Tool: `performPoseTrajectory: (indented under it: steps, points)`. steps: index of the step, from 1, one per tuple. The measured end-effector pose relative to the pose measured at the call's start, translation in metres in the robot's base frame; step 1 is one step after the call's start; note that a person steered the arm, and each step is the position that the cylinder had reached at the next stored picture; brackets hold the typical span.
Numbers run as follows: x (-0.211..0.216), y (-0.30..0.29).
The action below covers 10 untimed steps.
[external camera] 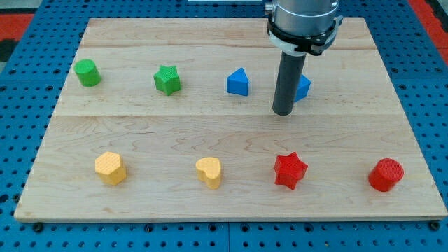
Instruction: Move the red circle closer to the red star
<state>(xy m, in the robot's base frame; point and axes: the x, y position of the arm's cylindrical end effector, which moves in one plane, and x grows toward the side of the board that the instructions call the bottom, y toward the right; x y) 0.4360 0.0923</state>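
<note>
Camera view | red circle (386, 174) right of red star (290, 170), apart | my tip (283, 112) on wooden board (140, 129) | no grasping tool

We count eight blocks: two green (87, 73) (167, 79), two blue (238, 82) (303, 87), two yellow (110, 168) (209, 171), two red (290, 171) (386, 175).

Robotics lab: wooden board (210, 133) on blue perforated bench (28, 231).
</note>
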Motion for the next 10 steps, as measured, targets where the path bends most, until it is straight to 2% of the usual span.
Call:
performPoseTrajectory:
  steps: [2, 3, 4, 5, 7, 10]
  points:
    - [0.001, 0.001]
    - [0.010, 0.034]
    - [0.022, 0.146]
    - [0.025, 0.207]
    - [0.111, 0.187]
    - [0.120, 0.093]
